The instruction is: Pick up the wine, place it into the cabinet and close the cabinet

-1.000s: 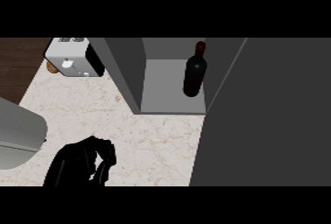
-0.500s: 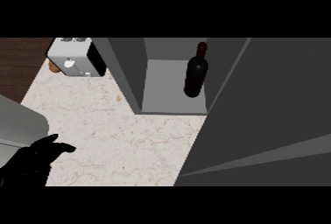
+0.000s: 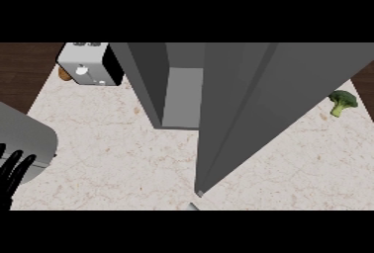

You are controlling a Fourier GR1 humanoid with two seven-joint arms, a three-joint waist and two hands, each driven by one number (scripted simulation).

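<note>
Down at 8 o'clock, at the left edge, the left hand (image 3: pixel 10 172) shows as black fingers, straight and pointing up toward 12, relaxed and holding nothing. It rests there with a rounded grey shape (image 3: pixel 25 141) just above it; I cannot tell what that shape is. Both lie over the pale marbled counter (image 3: pixel 110 148), which fills the middle of the view.

At 11 o'clock stands a white toaster (image 3: pixel 86 70) with a black side, and a small brown thing (image 3: pixel 64 74) peeks out at its left; it is too small to name. Dark wood (image 3: pixel 22 64) borders the counter beyond it.

At 12 o'clock is the grey cabinet (image 3: pixel 150 79), its left wall running down toward the centre. Only a narrow, lighter strip of its inside (image 3: pixel 182 96) shows. The door (image 3: pixel 270 99), a big grey slab, crosses the rest of the opening, slanting from 1 o'clock down to a corner near 6 o'clock.

The wine is out of sight. Nothing of it appears in the strip of cabinet that is open to view or on the counter, so I cannot tell where it is, which way its neck points or how its long axis runs.

Right of the door, at 2 o'clock, a small broccoli (image 3: pixel 341 102) lies on the counter, its head toward 12 and its stem toward 6. A grey sliver (image 3: pixel 194 206) sits at the bottom edge at 6 o'clock, too little to identify. The right hand is nowhere in view.
</note>
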